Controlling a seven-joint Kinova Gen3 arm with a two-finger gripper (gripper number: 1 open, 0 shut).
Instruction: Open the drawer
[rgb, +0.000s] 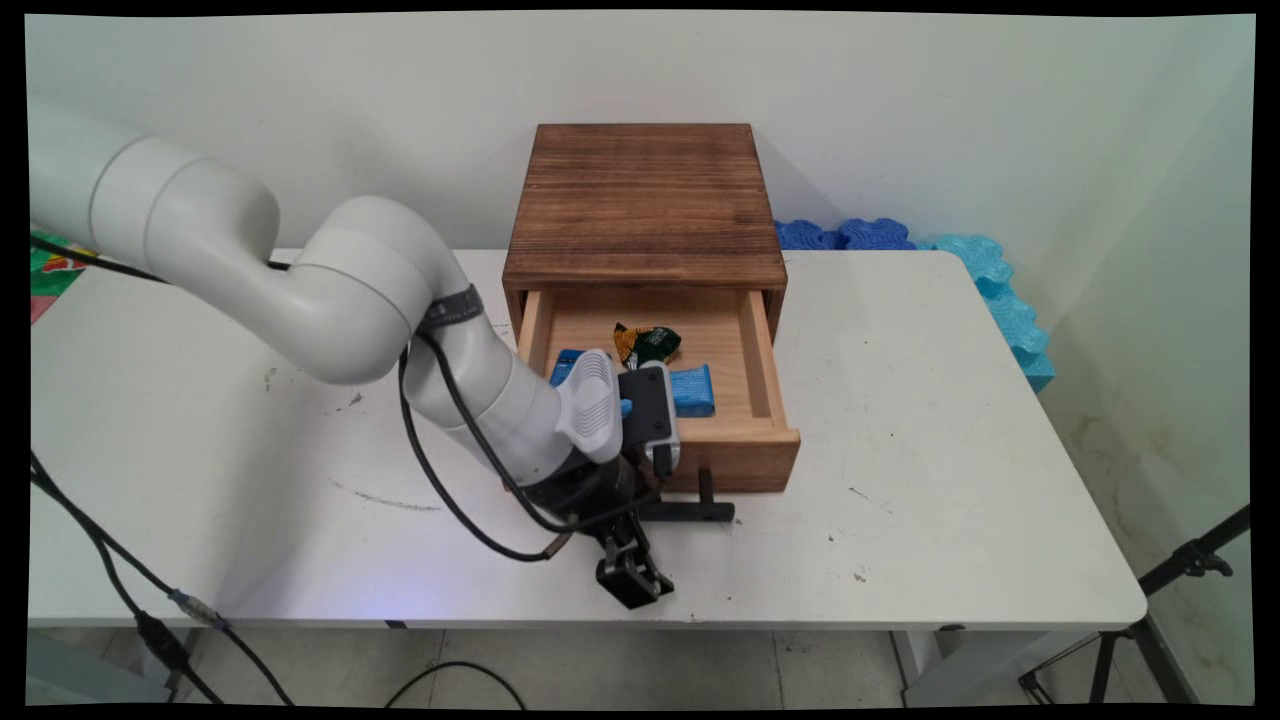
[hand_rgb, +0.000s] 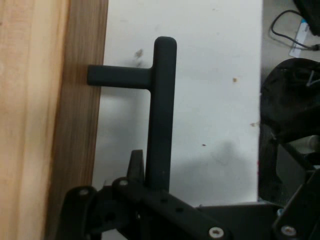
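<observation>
A dark wooden box stands at the back of the white table, its drawer pulled out. In the drawer lie blue packets and a green and yellow crumpled wrapper. A black T-shaped handle sticks out of the drawer front. My gripper points down just in front of the drawer, at the handle's left end. In the hand view the handle's bar runs down under the gripper, touching or nearly touching it, with the drawer front at the left.
Blue foam pieces lie along the wall at the back right. A green and red sheet shows at the far left. Black cables hang from the arm to the floor. The table's front edge is close below the gripper.
</observation>
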